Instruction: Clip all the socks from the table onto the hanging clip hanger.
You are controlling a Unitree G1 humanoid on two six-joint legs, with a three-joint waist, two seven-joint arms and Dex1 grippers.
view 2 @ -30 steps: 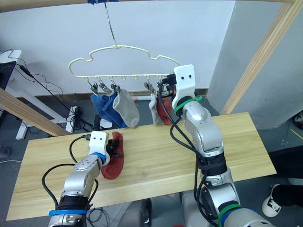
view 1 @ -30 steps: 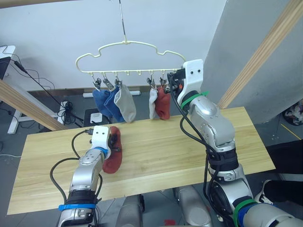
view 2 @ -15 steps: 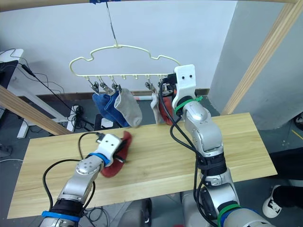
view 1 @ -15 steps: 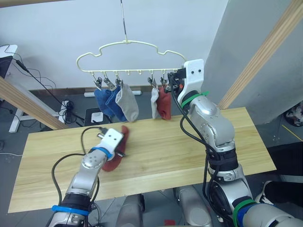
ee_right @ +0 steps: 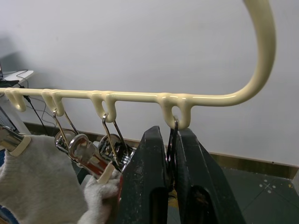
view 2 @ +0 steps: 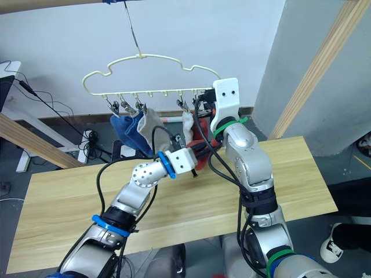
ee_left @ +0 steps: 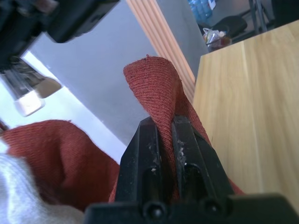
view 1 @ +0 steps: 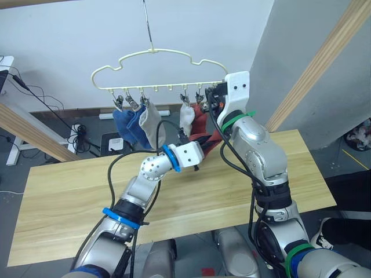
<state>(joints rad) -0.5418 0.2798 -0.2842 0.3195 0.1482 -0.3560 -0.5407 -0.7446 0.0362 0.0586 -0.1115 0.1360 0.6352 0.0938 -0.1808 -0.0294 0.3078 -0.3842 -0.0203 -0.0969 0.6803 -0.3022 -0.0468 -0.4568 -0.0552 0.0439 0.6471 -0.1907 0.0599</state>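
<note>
My left gripper (ee_left: 163, 140) pinches the last rust-red ankle sock (ee_left: 156, 88), cuff up, just below the sixth metal clip (ee_right: 172, 135) my right gripper (ee_right: 169, 154) squeezes.

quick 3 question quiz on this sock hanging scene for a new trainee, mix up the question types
1. True or false: the left hand is shut on a rust-red sock.
2. Multiple choice: what do the right hand's fingers close on? A) a grey sock B) the end clip of the clip hanger C) the table edge
3. Fill in: counting from the robot's left, the socks already hanging run blue sock, blue sock, grey sock, grey sock, then ____.

Key:
1. True
2. B
3. Rust-red: the hanging red sock
</note>
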